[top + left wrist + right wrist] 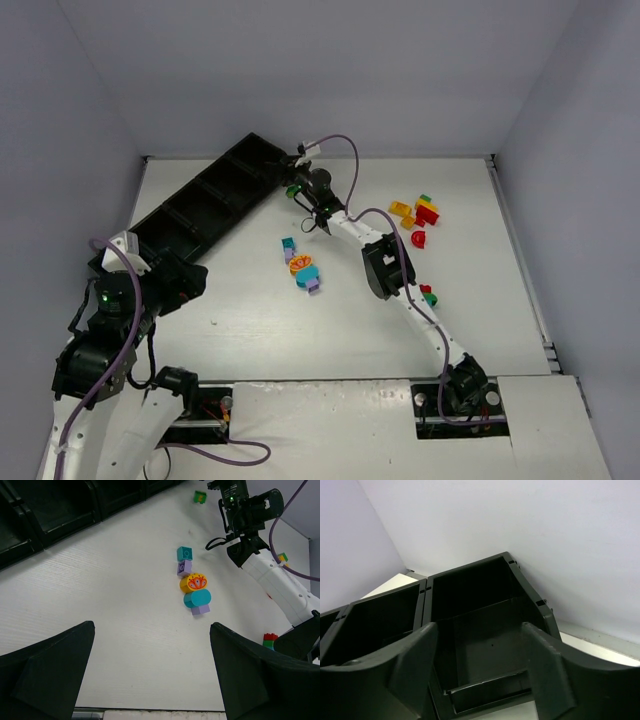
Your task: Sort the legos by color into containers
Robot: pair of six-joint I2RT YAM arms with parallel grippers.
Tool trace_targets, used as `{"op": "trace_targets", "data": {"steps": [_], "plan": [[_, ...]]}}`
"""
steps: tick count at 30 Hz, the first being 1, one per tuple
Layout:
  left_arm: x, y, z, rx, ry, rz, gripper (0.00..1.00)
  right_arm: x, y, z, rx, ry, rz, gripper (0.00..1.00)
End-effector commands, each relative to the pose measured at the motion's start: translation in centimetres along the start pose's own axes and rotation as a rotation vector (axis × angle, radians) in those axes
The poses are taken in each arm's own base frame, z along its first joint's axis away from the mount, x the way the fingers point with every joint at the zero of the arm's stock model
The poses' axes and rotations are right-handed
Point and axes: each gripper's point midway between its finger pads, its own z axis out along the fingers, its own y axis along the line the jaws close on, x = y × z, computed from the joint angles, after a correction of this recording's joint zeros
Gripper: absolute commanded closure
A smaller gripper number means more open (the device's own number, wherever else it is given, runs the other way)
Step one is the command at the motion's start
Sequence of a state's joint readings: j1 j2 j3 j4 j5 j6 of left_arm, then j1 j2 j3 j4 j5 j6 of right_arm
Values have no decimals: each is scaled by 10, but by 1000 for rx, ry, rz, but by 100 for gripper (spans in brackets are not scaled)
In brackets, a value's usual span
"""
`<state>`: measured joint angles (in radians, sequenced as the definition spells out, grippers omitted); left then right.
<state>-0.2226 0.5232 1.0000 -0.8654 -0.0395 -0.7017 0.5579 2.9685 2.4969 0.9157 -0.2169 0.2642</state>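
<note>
The containers are square compartments of one long black tray point(190, 215) running diagonally at the back left. My right gripper point(479, 627) hovers open at the tray's far end with nothing between its fingers; the end compartment point(490, 645) ahead of it looks bare. A green lego point(293, 190) lies on the table just beside that end, also in the left wrist view point(200, 496). A teal, lilac and orange lego row point(192, 582) sits mid-table. My left gripper point(151, 625) hangs wide open and holds nothing, near the tray's near end.
A cluster of red, yellow, orange and green legos point(420, 212) lies at the back right, with a red piece point(418, 239) just in front. A red-and-green pair point(428, 295) sits by the right arm's forearm. Walls close in on three sides.
</note>
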Motion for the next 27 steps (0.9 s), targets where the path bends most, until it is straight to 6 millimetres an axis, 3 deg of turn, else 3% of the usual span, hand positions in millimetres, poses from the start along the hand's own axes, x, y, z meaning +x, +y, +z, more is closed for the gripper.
{"op": "trace_targets", "data": {"steps": [1,5,6,11,13,17,18,19,20,21,23,24,25,27], "plan": [[-5,-9,0,35,-13,-18,8,-97,26,14,-63,-196,-48,34],[-7,-9,-5,41,-26,-18,8,-100,27,12,-63,-190,-45,34],[-7,-9,-6,39,-27,-18,9,-116,31,11,-68,-213,-51,34],[-9,-11,-7,48,-21,11,14,-145,21,-6,-33,-175,-53,35],[-12,-15,-5,56,-10,34,19,-158,13,-24,21,-119,-57,32],[-17,-20,11,26,39,86,20,-177,-10,-67,103,-30,-109,30],[-18,-22,15,21,46,93,20,-199,-7,-78,113,-15,-113,29],[-21,-27,22,16,65,100,20,-189,-12,-91,128,40,-106,28],[-20,-32,26,39,86,117,20,-200,-17,-104,153,87,-99,27],[-23,-42,31,74,96,127,20,-191,-24,-116,177,141,-90,27],[-20,-49,51,84,134,142,20,-202,-31,-140,231,192,-47,32],[-24,-61,59,124,128,152,20,-186,-37,-158,258,242,-11,34],[-21,-65,75,121,153,174,20,-203,-33,-173,287,236,38,35],[-28,-81,94,157,136,205,20,-208,-45,-198,340,250,72,36]]}}
